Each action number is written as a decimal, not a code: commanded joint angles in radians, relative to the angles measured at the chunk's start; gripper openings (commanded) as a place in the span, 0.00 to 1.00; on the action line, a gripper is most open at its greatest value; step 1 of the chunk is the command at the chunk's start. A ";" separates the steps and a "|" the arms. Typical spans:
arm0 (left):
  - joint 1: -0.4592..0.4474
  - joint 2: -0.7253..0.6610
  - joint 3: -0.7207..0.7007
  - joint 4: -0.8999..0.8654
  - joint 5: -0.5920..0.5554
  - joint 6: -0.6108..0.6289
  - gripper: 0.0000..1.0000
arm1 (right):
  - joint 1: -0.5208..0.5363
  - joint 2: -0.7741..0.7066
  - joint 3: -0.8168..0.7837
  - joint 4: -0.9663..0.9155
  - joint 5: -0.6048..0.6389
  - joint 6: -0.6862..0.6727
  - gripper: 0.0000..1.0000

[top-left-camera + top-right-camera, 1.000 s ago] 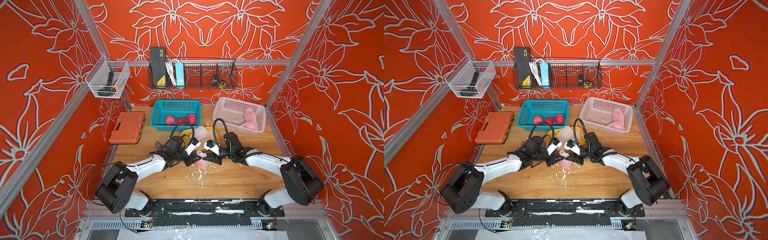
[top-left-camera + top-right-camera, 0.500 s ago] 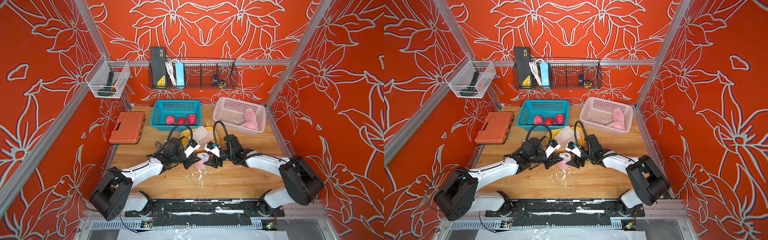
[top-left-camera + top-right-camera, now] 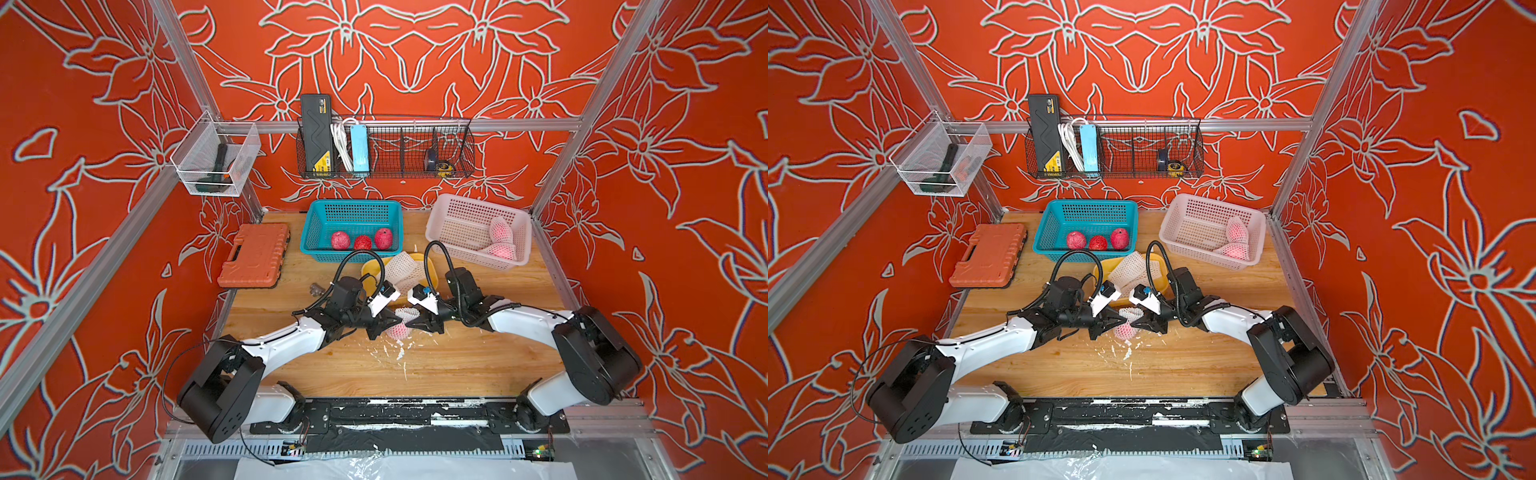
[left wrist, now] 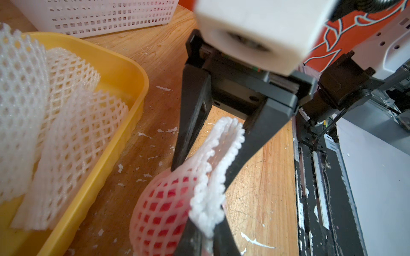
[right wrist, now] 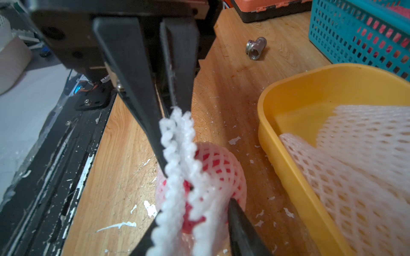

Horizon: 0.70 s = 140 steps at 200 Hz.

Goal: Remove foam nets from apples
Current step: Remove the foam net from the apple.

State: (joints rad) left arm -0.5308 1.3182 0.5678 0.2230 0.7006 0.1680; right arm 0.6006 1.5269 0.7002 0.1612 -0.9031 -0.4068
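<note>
1. Landmark: a shallow yellow plastic tray (image 3: pixel 369 268) stands on the wooden table (image 3: pixel 457 365). It holds loose foam nets (image 3: pixel 403 266), white and flattened.
2. Task item: a red-pink apple (image 3: pixel 397 330) wrapped in a white diamond-mesh foam net (image 4: pixel 221 137) sits on the table, near the tray on the robot's side and not touching it. The net surrounds the fruit, and its open end stands gathered above it.
3. Left gripper (image 4: pixel 204 235): closed, pinching the frilled edge of the foam net's open end.
4. Right gripper (image 4: pixel 200 175): jaws stand apart, astride the same gathered end, with the tips against the mesh where it meets the apple. Whether they press it cannot be told.
5. In both top views the two grippers meet tip to tip over the apple.
6. Behind the tray, toward the robot's left: a teal plastic lattice basket (image 3: pixel 353 203) holding three bare apples (image 3: pixel 363 242).
7. Behind the tray, toward the robot's right: a pale pink plastic lattice basket (image 3: pixel 478 199) holding two netted apples (image 3: pixel 500 250).
8. White foam crumbs (image 3: pixel 395 353) lie scattered on the table on the robot's side of the tray, around the apple.
9. A small grey metal tee fitting (image 5: pixel 256 47) lies on the table near the tray, on the robot's left.
</note>
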 commanded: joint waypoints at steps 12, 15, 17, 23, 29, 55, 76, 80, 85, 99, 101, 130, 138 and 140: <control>-0.011 0.012 0.010 0.009 0.008 0.020 0.12 | 0.001 -0.014 0.014 0.057 -0.031 0.007 0.30; -0.011 0.012 0.010 0.007 0.004 0.021 0.12 | 0.001 -0.017 0.015 0.061 -0.031 0.008 0.30; -0.011 0.011 0.010 0.007 0.003 0.020 0.12 | 0.001 -0.017 0.015 0.061 -0.031 0.009 0.30; -0.011 0.010 0.010 0.006 -0.002 0.021 0.14 | 0.001 -0.017 0.017 0.061 -0.031 0.009 0.28; -0.011 0.011 0.012 0.004 -0.005 0.021 0.15 | 0.002 -0.017 0.019 0.061 -0.031 0.011 0.25; -0.011 0.007 0.018 -0.006 -0.026 0.019 0.30 | 0.003 -0.010 0.029 0.063 -0.035 0.028 0.15; -0.012 -0.003 0.024 -0.029 -0.079 0.026 0.52 | 0.003 -0.001 0.030 0.063 -0.036 0.030 0.15; -0.012 -0.007 0.023 -0.034 -0.095 0.030 0.56 | 0.003 0.001 0.030 0.059 -0.036 0.028 0.15; -0.011 -0.012 0.021 -0.041 -0.112 0.037 0.60 | 0.002 0.001 0.030 0.055 -0.034 0.025 0.15; -0.011 -0.014 0.015 -0.055 -0.150 0.056 0.67 | 0.002 0.001 0.031 0.048 -0.031 0.020 0.15; -0.011 -0.014 0.014 -0.059 -0.152 0.061 0.68 | 0.003 0.002 0.031 0.048 -0.030 0.020 0.15; -0.011 0.035 0.010 -0.034 -0.143 0.056 0.72 | 0.002 -0.001 0.034 0.050 -0.040 0.022 0.15; -0.011 0.052 0.015 -0.011 -0.134 0.047 0.72 | 0.004 -0.001 0.035 0.049 -0.042 0.023 0.15; -0.011 0.056 0.016 -0.006 -0.131 0.046 0.72 | 0.005 0.001 0.036 0.050 -0.042 0.023 0.15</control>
State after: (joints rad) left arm -0.5385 1.3346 0.5705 0.1871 0.5682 0.2085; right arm 0.6006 1.5261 0.7052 0.2024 -0.9119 -0.3786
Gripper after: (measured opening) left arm 0.722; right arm 0.152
